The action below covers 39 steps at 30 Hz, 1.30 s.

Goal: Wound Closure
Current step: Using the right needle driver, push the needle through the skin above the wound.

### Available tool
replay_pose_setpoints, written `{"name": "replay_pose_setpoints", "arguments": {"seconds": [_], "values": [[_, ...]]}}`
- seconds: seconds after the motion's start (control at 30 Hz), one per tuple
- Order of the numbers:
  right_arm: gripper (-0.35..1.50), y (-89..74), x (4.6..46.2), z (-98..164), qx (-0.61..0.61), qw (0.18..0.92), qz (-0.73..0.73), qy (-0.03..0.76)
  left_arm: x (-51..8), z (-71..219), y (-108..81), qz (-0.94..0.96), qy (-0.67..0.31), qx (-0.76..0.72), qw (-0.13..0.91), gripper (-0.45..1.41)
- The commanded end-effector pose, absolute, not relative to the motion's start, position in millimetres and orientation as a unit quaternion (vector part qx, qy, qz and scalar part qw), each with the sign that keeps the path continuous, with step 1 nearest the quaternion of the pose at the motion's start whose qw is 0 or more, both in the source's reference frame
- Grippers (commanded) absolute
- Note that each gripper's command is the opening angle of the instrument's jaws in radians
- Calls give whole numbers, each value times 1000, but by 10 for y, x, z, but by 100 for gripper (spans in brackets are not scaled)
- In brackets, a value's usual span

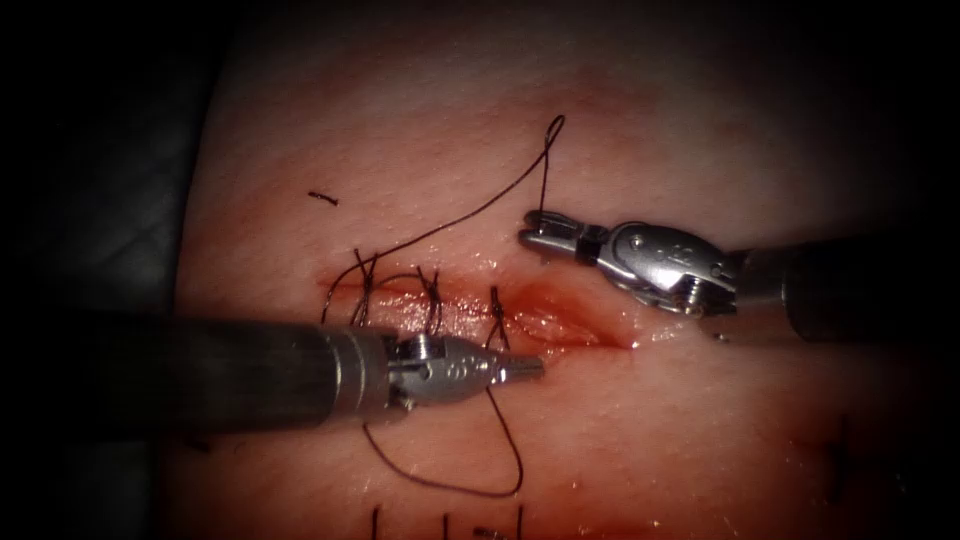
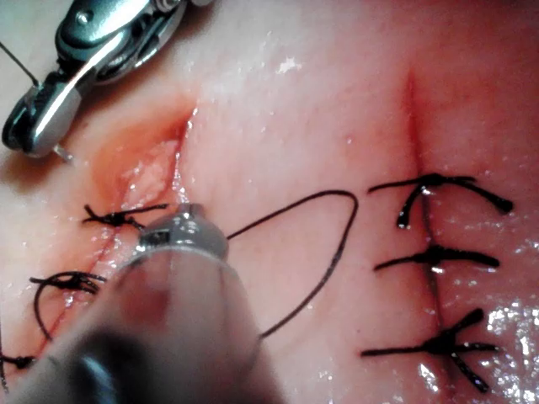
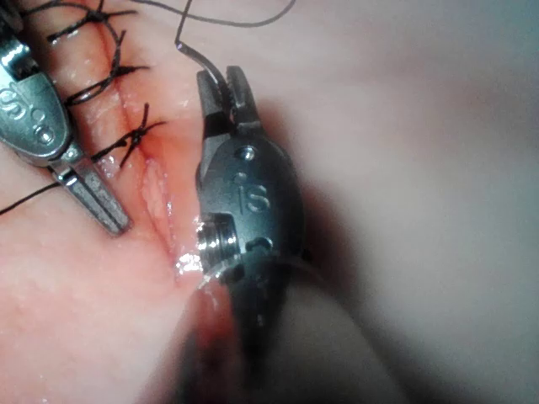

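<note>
The right tool (image 1: pixel 531 232) pinches the needle (image 3: pixel 205 66) above the cut (image 1: pixel 590 325); the left tool (image 1: pixel 530 369), pressed together and empty, lies below it.

Dim endoscope view, dark vignetted edges

Tissue (image 1: pixel 640 130) with a half-stitched cut (image 1: pixel 560 325), thread (image 1: pixel 470 215) lying across it (dark loops)

Tissue (image 1: pixel 620 110) pale pink, cut (image 1: pixel 560 325) running across, three stitches (image 1: pixel 432 300) at its left, right end gaping. Needle (image 3: pixel 200 61) clamped near its thread end, clear of tissue; dark thread (image 1: pixel 470 215) trailing to stitches.
</note>
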State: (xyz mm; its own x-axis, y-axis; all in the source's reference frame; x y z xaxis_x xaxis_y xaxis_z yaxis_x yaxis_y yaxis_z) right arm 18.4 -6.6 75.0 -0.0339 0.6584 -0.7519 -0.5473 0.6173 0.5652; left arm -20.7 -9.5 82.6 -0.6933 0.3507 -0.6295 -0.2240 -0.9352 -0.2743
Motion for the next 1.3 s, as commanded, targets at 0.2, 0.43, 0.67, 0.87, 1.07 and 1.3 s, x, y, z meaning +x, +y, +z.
{"name": "replay_pose_setpoints", "arguments": {"seconds": [0.2,0.43,0.67,0.87,1.07,1.3], "values": [[-35,-59,192,763,128,639,523,549,-210,830,-97,916,-90,-358,156,-30],[-35,-67,198,766,244,584,585,507,-210,830,-97,916,-90,-357,156,-30],[-35,-87,204,769,319,568,602,462,-208,829,-96,916,-91,-358,156,-30],[-35,-109,209,766,352,562,598,449,-203,828,-93,916,-92,-357,156,-30],[-35,-135,216,758,380,559,596,433,-196,825,-91,916,-95,-359,154,-33],[7,-122,215,754,346,547,592,481,-188,823,-88,916,-96,-358,153,-33]]}}
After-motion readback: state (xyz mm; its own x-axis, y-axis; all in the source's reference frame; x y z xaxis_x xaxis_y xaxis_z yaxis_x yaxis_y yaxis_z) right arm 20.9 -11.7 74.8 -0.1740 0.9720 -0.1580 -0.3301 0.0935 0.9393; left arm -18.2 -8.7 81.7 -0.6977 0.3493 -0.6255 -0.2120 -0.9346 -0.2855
